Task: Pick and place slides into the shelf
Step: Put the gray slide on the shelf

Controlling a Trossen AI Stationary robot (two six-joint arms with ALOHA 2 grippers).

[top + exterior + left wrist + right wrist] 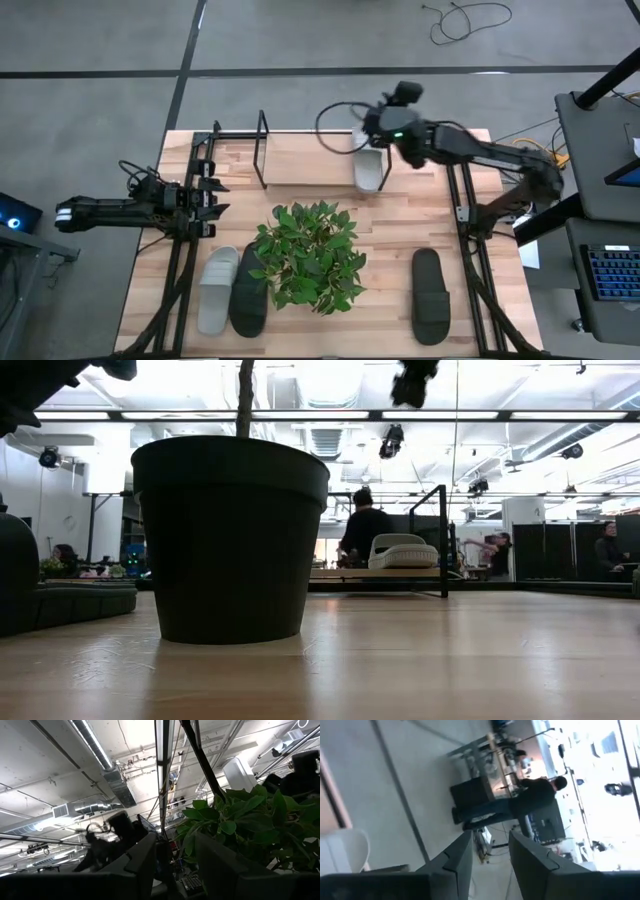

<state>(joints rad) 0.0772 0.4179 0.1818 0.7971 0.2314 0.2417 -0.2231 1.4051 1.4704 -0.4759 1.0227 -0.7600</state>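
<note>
The right gripper is over the far edge of the table, high above a light grey slide that lies on the shelf near its right end. Its jaws stand a little apart and seem to hold nothing, though the wrist view is poor. The left gripper waits at the left edge, its fingers also slightly apart and empty. One grey slide and one black slide lie side by side near the front left corner, beside the plant. Another black slide lies toward the front right corner.
</note>
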